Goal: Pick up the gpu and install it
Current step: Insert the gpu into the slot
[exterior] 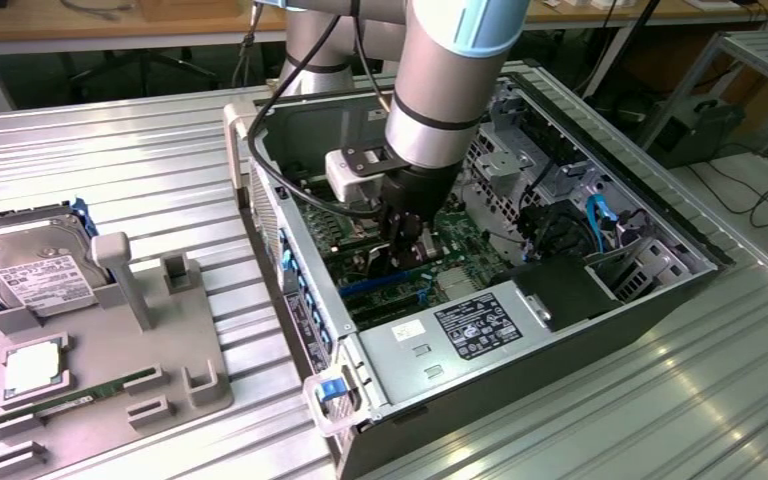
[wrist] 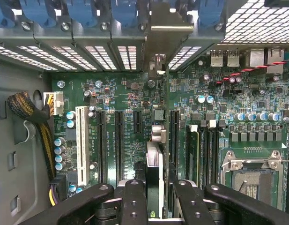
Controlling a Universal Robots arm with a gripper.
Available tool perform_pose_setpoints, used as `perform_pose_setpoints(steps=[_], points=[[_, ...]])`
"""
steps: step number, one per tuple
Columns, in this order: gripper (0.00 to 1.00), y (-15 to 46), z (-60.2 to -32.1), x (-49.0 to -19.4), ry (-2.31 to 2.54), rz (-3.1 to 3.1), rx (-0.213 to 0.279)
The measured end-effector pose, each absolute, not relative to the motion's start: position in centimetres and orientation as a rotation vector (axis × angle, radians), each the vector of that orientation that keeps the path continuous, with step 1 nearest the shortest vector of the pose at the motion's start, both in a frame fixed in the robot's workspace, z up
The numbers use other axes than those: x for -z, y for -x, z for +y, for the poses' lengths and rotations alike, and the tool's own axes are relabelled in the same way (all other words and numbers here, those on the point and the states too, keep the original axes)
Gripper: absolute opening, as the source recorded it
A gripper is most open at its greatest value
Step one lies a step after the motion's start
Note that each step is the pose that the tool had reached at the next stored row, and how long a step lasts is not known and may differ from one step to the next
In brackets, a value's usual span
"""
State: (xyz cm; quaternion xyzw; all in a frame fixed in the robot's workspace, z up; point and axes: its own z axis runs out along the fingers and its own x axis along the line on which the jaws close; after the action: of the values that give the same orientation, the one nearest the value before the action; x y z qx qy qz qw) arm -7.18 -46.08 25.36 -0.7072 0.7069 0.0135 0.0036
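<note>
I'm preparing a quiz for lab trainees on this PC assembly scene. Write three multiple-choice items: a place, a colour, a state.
1. Where is the silver boxy hard drive with a white label?
A. inside the computer case
B. in the grey plastic holder tray at the exterior view's left
C. on the floor

2. What colour is the long expansion slot beside the black ones?
A. white
B. red
C. yellow

3. What is the state of the black gripper?
A. open and empty
B. shut on the thin green gpu card
C. shut on a memory stick

Key: B, the drive stands in the tray; A, the slot is plainly white; B, the fingers flank the edge-on card.
</note>
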Motion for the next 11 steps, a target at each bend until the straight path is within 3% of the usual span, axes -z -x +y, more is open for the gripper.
perform_pose_setpoints(steps=[11], points=[[0.27,7.21,-46.08,-24.60,2.217,2.216,-0.043]])
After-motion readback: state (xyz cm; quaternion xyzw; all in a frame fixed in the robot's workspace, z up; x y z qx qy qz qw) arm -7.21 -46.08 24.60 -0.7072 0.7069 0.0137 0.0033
